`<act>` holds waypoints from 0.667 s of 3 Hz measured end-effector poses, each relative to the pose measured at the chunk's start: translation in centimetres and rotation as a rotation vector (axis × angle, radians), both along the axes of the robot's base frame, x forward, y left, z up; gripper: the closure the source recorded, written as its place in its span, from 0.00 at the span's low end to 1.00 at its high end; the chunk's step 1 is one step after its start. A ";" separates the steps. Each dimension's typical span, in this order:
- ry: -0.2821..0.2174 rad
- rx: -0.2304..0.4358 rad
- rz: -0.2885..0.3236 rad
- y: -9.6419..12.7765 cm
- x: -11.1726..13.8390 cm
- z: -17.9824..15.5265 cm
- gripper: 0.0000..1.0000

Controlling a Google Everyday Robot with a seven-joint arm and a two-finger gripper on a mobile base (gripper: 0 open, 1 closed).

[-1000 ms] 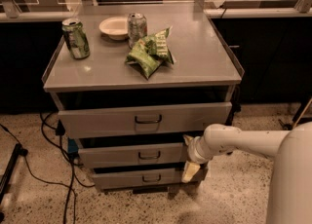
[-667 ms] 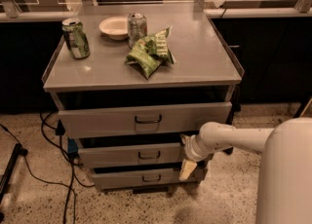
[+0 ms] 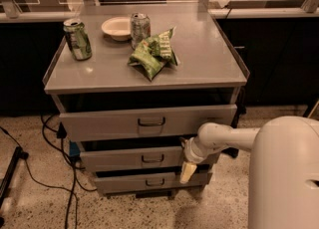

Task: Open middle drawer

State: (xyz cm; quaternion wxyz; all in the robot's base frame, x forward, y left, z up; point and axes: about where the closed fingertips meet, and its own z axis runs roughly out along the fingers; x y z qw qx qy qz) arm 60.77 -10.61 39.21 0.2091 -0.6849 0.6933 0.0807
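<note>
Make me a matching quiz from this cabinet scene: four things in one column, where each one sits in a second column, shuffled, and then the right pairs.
Column one:
1 green can
2 chip bag
3 middle drawer
4 gripper

Column two:
A by the right end of the middle drawer's front
B centre of the cabinet top
C directly below the top drawer
D near the left edge of the cabinet top

Pairs: 1-D, 2-B, 3-C, 4-A
</note>
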 end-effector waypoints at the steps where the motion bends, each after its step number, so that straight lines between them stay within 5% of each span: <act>1: 0.050 -0.004 -0.002 0.0 -0.9 0.1 0.00; 2: 0.133 -0.001 -0.023 -0.6 -2.7 1.3 0.00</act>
